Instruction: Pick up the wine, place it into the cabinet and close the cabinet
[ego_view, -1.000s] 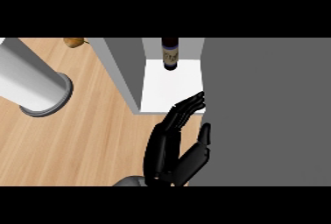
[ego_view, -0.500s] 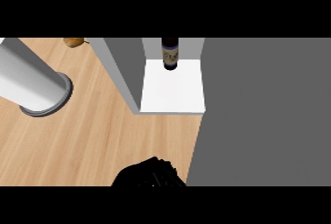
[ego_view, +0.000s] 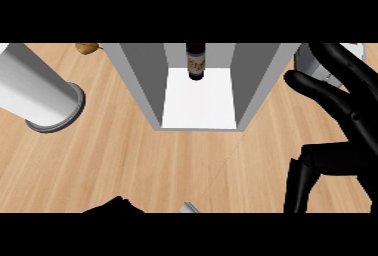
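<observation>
A pale wooden worktop (ego_view: 133, 160) carries an open grey cabinet (ego_view: 140, 85), and the wine (ego_view: 196, 62) already stands upright at its back. The right hand (ego_view: 347, 125) hangs spread and released beside the cabinet's right wall, grasping nothing. A careless swing at the door might jolt the cabinet and topple the wine; the left hand (ego_view: 114, 206) barely shows, so I cannot tell its state.

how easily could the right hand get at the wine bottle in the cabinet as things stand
Probably yes. The wine bottle stands at the back of the open cabinet, nothing before it, and the open right hand is just beside the cabinet's right wall.
</observation>
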